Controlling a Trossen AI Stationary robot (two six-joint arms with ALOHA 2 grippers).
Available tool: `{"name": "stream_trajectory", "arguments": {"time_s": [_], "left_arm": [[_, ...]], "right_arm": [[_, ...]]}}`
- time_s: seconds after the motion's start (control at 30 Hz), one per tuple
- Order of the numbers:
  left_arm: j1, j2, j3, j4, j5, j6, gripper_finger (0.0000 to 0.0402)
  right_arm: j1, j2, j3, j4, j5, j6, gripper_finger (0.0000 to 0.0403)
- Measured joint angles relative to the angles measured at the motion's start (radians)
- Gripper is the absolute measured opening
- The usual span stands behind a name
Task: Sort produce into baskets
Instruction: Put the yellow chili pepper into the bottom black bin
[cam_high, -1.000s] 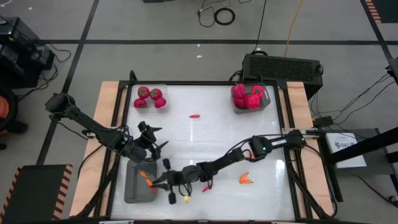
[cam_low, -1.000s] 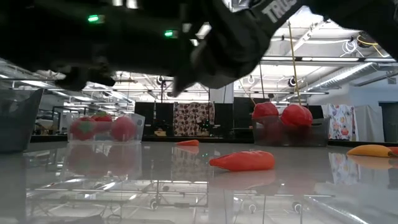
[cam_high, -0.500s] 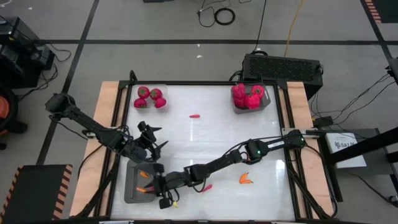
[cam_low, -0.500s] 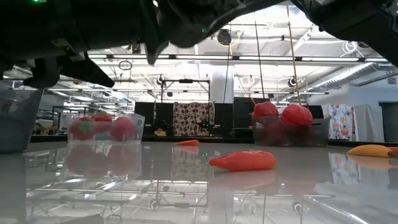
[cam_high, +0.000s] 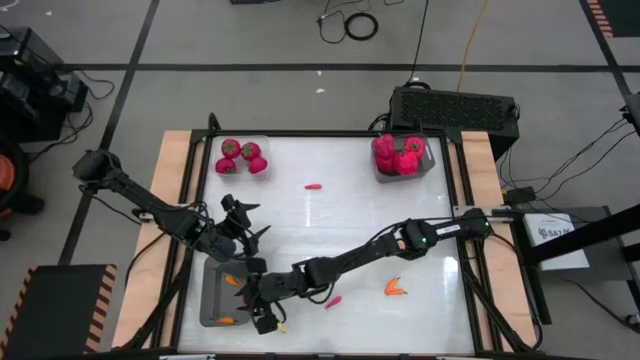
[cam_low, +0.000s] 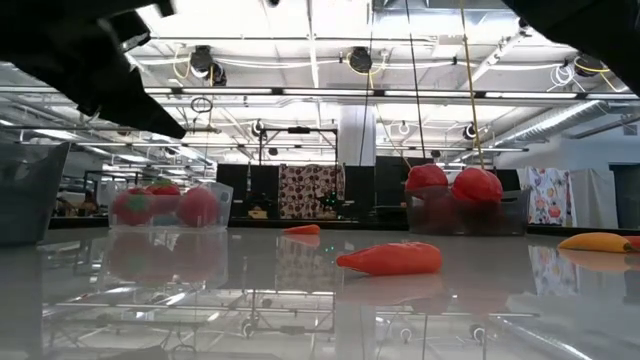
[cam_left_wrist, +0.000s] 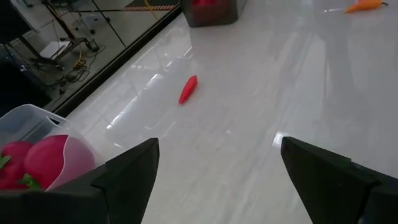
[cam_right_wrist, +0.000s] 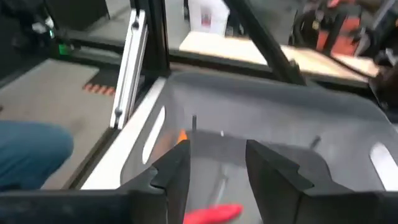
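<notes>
The right gripper (cam_high: 262, 308) is hovering over the grey basket (cam_high: 212, 305) at the worktop's (cam_high: 340, 225) near-left corner, fingers parted, empty. Red and orange chillies (cam_right_wrist: 212, 213) are lying inside. The left gripper (cam_high: 250, 237) is waiting beside it, open. A red chilli (cam_high: 332, 301) is lying near, another (cam_high: 314, 186) farther off.

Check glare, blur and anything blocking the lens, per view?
Low view: glossy table mirrors the ceiling lights; a dark arm blocks the top left corner. Right wrist view: motion-blurred over the grey basket, right hand open. Left wrist view: sharp, sheen streaks near the red chilli. High view: evenly lit.
</notes>
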Motion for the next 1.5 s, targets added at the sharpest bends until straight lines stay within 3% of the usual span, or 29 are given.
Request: {"name": "stream_trajectory", "arguments": {"time_s": [0.1, 0.43, 0.67, 0.77, 0.87, 1.0, 1.1, 1.27, 1.5], "left_arm": [[0.0, 0.0, 0.0, -0.004, 0.0, 0.0, 0.0343], [0.0, 0.0, 0.0, -0.003, 0.0, 0.0, 0.0343], [0.0, 0.0, 0.0, -0.004, 0.037, -0.001, 0.0343], [0.0, 0.0, 0.0, -0.005, 0.05, -0.001, 0.0343], [0.0, 0.0, -0.001, -0.007, 0.073, -0.002, 0.0343], [-0.001, 0.0, -0.001, -0.007, 0.103, -0.004, 0.0343], [-0.001, 0.0, -0.001, -0.004, 0.107, -0.016, 0.0343], [-0.001, 0.0, -0.001, -0.007, 0.095, -0.026, 0.0343], [-0.001, 0.0, -0.001, -0.005, 0.086, -0.027, 0.0343]], "right_arm": [[0.0, -0.04, 0.0, -0.157, 0.001, 0.027, 0.0148], [0.002, -0.213, 0.0, -0.92, 0.001, 0.227, 0.0148], [0.016, -0.266, -0.008, -1.473, 0.197, 0.438, 0.0141], [0.038, -0.326, -0.107, -1.421, 0.298, 0.44, 0.0137], [0.047, -0.377, -0.205, -1.451, 0.317, 0.528, 0.0136], [0.036, -0.489, -0.483, -1.389, 0.309, 0.649, 0.0136], [0.023, -0.601, -0.701, -1.466, 0.222, 0.856, 0.0136], [0.005, -0.798, -1.026, -1.272, 0.007, 1.163, 0.0136], [0.027, -0.984, -1.299, -0.992, -0.002, 1.337, 0.0136]]}}
